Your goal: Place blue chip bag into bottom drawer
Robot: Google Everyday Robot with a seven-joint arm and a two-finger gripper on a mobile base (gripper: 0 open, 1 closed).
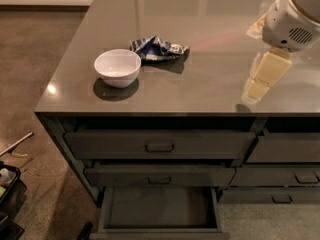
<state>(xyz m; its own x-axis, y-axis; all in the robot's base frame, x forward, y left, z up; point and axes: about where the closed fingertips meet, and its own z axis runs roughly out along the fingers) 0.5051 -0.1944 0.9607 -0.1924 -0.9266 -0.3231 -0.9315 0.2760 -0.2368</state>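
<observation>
The blue chip bag [159, 48], crumpled dark blue foil with white patches, lies on the grey counter top [200, 84] just right of and behind the white bowl [117, 66]. The bottom drawer [159, 209] of the wide left column is pulled open, and its flat dark interior holds nothing. My gripper [258, 88], cream-coloured under a white wrist, hangs over the right part of the counter, well to the right of the bag and apart from it. It holds nothing that I can see.
The two handled drawers above, the top one [160, 145] and the middle one [160, 176], are closed. The narrower right-hand column of drawers [295, 176] is closed too. Some dark objects [7, 189] lie on the brown floor at the lower left.
</observation>
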